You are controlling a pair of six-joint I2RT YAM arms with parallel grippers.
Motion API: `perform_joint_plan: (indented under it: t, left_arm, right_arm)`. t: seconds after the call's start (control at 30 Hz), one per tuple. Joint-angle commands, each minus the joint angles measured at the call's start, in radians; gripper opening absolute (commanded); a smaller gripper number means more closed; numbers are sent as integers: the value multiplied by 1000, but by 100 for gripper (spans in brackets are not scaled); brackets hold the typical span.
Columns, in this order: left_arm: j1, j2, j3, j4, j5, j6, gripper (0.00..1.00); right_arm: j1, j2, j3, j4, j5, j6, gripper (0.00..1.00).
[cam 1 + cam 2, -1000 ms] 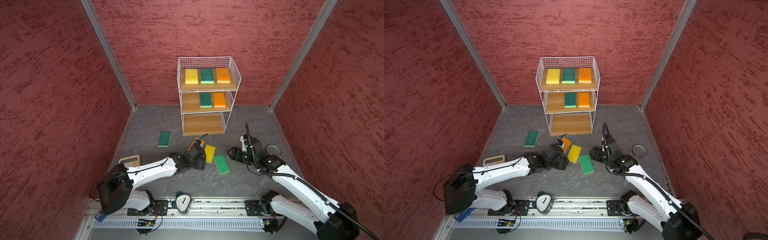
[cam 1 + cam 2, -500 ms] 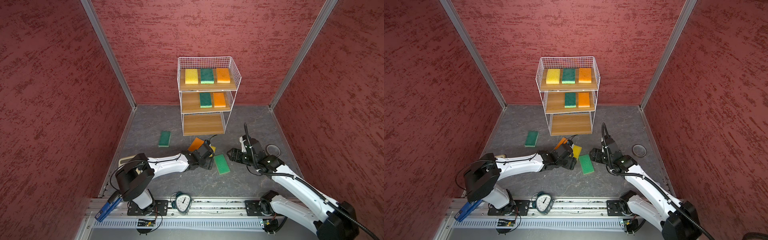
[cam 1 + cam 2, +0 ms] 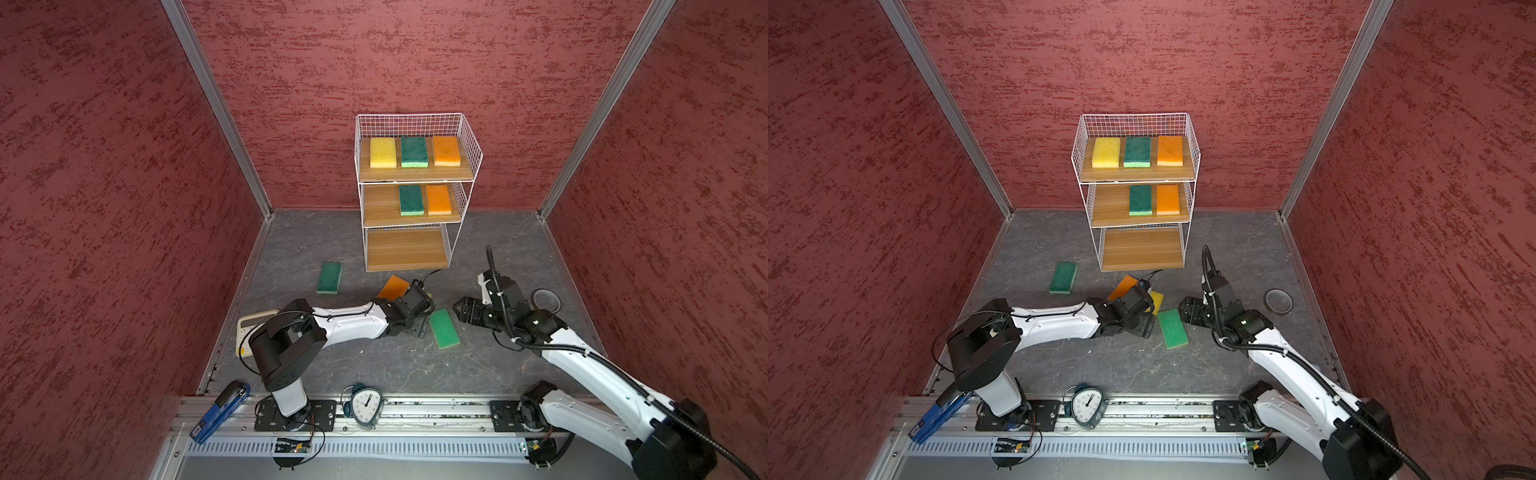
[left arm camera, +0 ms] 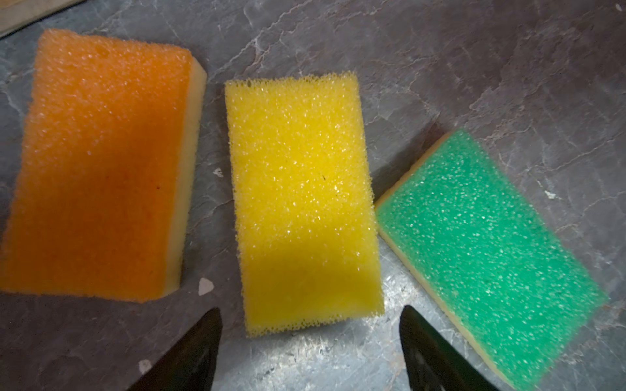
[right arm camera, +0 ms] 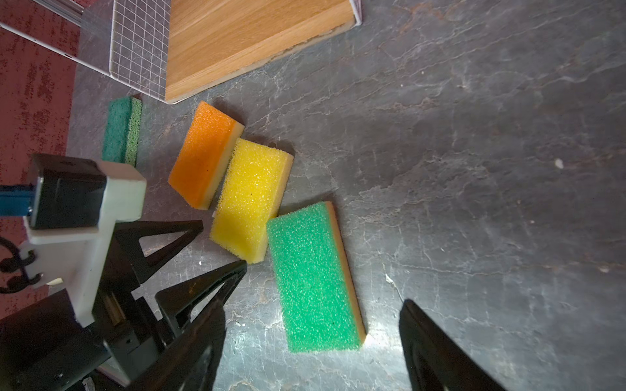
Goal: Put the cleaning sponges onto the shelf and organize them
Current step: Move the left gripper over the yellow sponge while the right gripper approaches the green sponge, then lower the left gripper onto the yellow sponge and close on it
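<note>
Over the last second I had swung the left arm (image 3: 353,322) further across the worktop (image 3: 374,365) and spread the left jaws wider. They now stood open and empty, low over the surface. The yellow sponge (image 4: 305,203) lay straight ahead of them, its near short end just past the tips and centred in the gap, untouched. Outside one jaw lay the orange sponge (image 4: 101,169), a narrow strip of worktop between it and the yellow. Outside the other lay the light green sponge (image 4: 487,250), skewed, one corner touching the yellow's long edge. That tip pointed into the wedge between the two, so I judged a careless advance could nudge the green one.

The right arm (image 3: 582,361) had hardly moved. The right jaws had also widened and held nothing, with the light green sponge lying ahead between their lines and the left jaws just off to one side.

Farther out, well aside from both, the dark green sponge (image 3: 329,277) lay alone. Beyond everything stood the shelf (image 3: 407,249) with five shelved sponges (image 3: 414,151): three on top, two in the middle, the bottom board bare. I read it as four left, both arms lined up to pick.
</note>
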Motion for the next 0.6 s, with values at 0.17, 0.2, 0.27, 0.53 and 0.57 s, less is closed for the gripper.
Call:
perform_joint_plan:
  t: [0.17, 0.2, 0.27, 0.53, 0.57]
  left_arm:
    - [-5, 38, 38, -22, -25, 9, 84]
    - [-5, 44, 43, -27, -27, 9, 84]
    - [-6, 52, 45, -23, -25, 10, 85]
    - [-7, 85, 74, -47, -41, -9, 85]
    - [-7, 92, 80, -56, -46, -12, 85]
  right_arm:
    - [3, 0, -3, 19, 9, -5, 82]
    - [4, 0, -2, 18, 9, -5, 82]
    - [5, -1, -3, 17, 10, -5, 82]
    - [4, 0, -5, 19, 15, -9, 82]
    - [4, 0, -6, 19, 15, -9, 82]
